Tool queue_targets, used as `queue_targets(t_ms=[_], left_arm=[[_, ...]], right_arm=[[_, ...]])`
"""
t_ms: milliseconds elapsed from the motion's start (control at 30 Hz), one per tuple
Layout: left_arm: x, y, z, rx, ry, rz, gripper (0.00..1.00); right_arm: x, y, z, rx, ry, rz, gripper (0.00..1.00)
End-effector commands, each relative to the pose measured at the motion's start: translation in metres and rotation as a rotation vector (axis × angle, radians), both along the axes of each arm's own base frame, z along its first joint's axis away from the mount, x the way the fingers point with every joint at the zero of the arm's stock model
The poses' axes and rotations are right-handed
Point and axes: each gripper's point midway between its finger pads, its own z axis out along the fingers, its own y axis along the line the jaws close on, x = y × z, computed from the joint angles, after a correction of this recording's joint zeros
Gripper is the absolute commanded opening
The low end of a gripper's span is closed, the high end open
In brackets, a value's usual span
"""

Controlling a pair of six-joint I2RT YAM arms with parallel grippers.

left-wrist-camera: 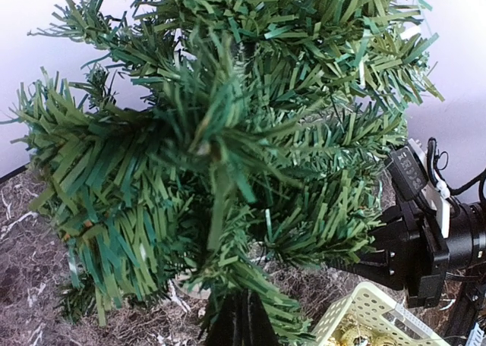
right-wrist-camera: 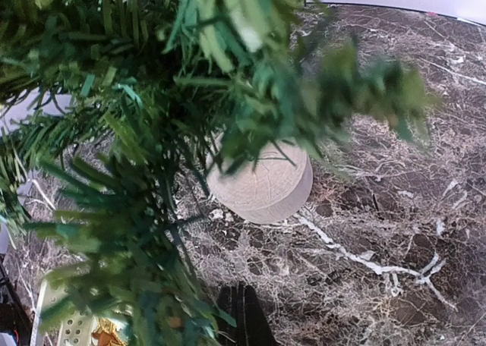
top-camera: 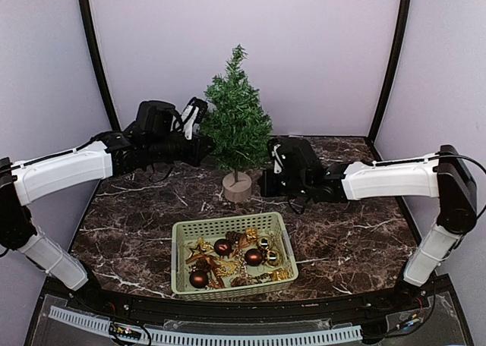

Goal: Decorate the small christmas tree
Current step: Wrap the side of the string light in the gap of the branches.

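Dark marbled worktop (top-camera: 357,240) covers the floor of a pale booth. Nearest the arm bases sits a pale green basket (top-camera: 231,226) holding dark red baubles (top-camera: 254,256), a gold star (top-camera: 200,247) and other gold trinkets.

Just behind the basket and clear of its rim, the tree (top-camera: 237,118) stands upright on a round pale wooden stump (top-camera: 237,187), about mid-worktop and towards the back.

Both arms reach in from the sides. The left fingers (left-wrist-camera: 237,323) are at the tree's left flank at about mid-height, right up against the branch tips. The right fingers (right-wrist-camera: 243,319) are low on the tree's right side, beside the bottom branches and near the stump.

Each wrist view shows only a dark sliver of finger at its lower edge, with needles crowding over it, so I cannot tell how wide either pair stands or whether anything is between them. The left wrist view shows a corner of the basket and the right arm's black wrist beyond the branches. The right wrist view shows the stump under the boughs.

Farthest back is a plain lilac wall (top-camera: 304,50), framed by two black poles (top-camera: 391,58).
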Motion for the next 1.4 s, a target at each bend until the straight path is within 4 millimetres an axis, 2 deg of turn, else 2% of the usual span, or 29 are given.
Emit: queue_targets(t_ms=[0,100,333,400,633,933,1100,1367], left_arm=[[0.0,0.009,0.013,-0.031,-0.03,0.011,0.0],[0.001,0.013,0.012,-0.035,-0.026,0.016,0.0],[0.004,0.016,0.011,-0.035,-0.024,0.016,0.0],[0.004,0.017,0.011,-0.034,-0.024,0.016,0.0],[0.006,0.021,0.01,-0.031,-0.029,0.03,0.0],[0.008,0.027,0.002,-0.021,-0.017,0.047,0.0],[0.012,0.028,-0.001,-0.025,-0.023,0.038,0.0],[0.032,0.034,0.005,-0.032,-0.089,0.015,0.0]], right_arm=[[-0.003,0.0,0.016,0.047,-0.034,0.021,0.0],[-0.009,-0.004,0.02,0.043,-0.042,0.037,0.0],[-0.022,-0.012,0.052,0.062,-0.1,0.067,0.0],[-0.022,-0.015,0.062,0.071,-0.121,0.052,0.0],[-0.01,-0.032,0.071,0.001,-0.161,-0.022,0.0],[0.015,-0.033,0.07,-0.035,-0.194,-0.025,0.0],[0.025,-0.028,0.059,-0.048,-0.19,-0.01,0.0],[0.016,-0.007,0.052,0.033,-0.167,0.086,0.0]])
